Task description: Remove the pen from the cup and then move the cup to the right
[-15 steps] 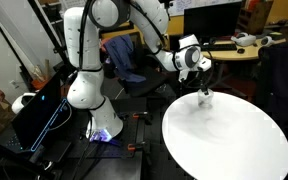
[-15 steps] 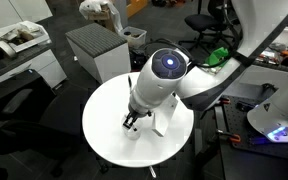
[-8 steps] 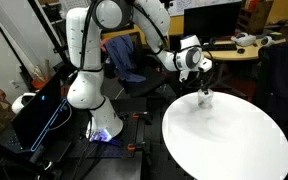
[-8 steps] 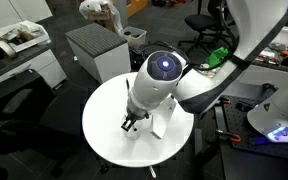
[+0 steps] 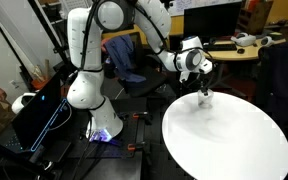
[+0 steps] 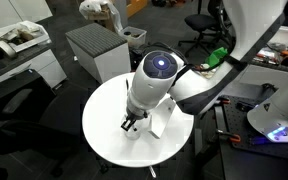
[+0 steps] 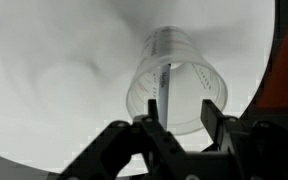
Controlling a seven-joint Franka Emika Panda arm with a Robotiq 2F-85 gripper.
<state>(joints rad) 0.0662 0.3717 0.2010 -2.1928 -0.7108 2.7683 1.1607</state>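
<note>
The clear cup point(image 7: 180, 72) stands on the round white table point(image 7: 54, 70), seen from above in the wrist view. The thin dark pen point(image 7: 165, 86) stands in it, leaning towards the near rim. My gripper point(image 7: 181, 115) hangs just over the cup's mouth. Its jaws are partly drawn in, and a gap still shows between the fingers point(image 7: 209, 118). The pen's top is close to the left finger. In an exterior view the gripper point(image 5: 204, 91) sits right above the cup point(image 5: 205, 99) near the table's far edge. In an exterior view the cup still shows below the gripper point(image 6: 131, 124).
The white table point(image 5: 224, 140) is round, with its edge close behind the cup. A grey cabinet point(image 6: 94, 50) stands beyond the table point(image 6: 104, 110). The robot base point(image 5: 84, 90), a blue-draped chair point(image 5: 124, 55) and desks with clutter surround it.
The fingers have drawn closer together over the cup. The arm has barely moved.
</note>
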